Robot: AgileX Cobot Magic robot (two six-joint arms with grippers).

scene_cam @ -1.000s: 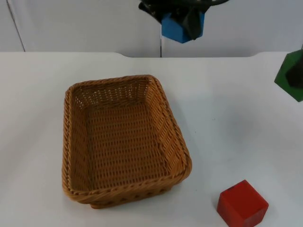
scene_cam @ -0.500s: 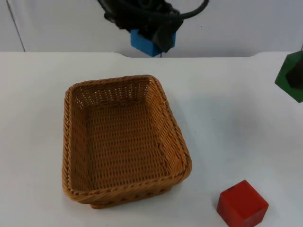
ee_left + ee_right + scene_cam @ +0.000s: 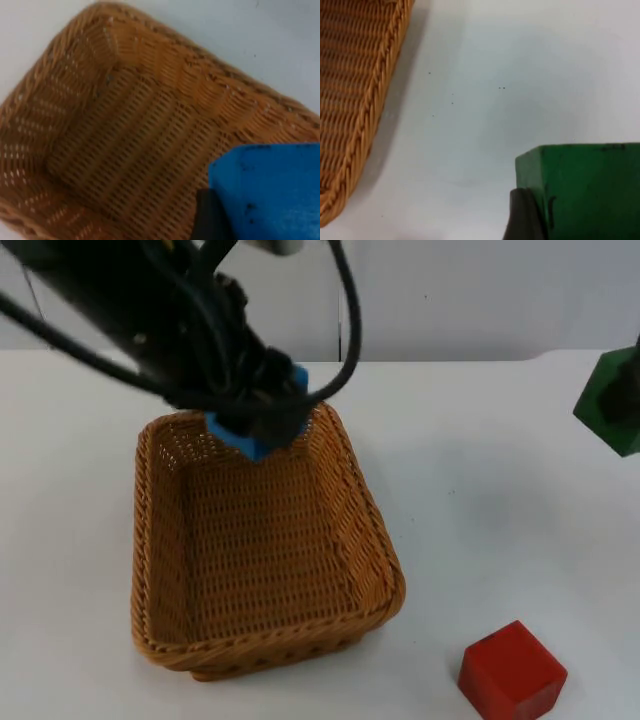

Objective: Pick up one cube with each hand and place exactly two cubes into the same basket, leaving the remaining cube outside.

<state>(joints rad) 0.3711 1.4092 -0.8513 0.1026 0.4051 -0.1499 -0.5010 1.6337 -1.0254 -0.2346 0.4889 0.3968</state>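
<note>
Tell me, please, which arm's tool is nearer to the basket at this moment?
The left. The left tool holds the blue cube above the basket, over its far end. The right tool holds the green cube off to the basket's right, over the table.

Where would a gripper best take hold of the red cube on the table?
From above, closing on two opposite vertical side faces. The red cube sits flat on the white table, turned slightly, clear of the basket, so the fingers should be rotated to match its faces.
</note>
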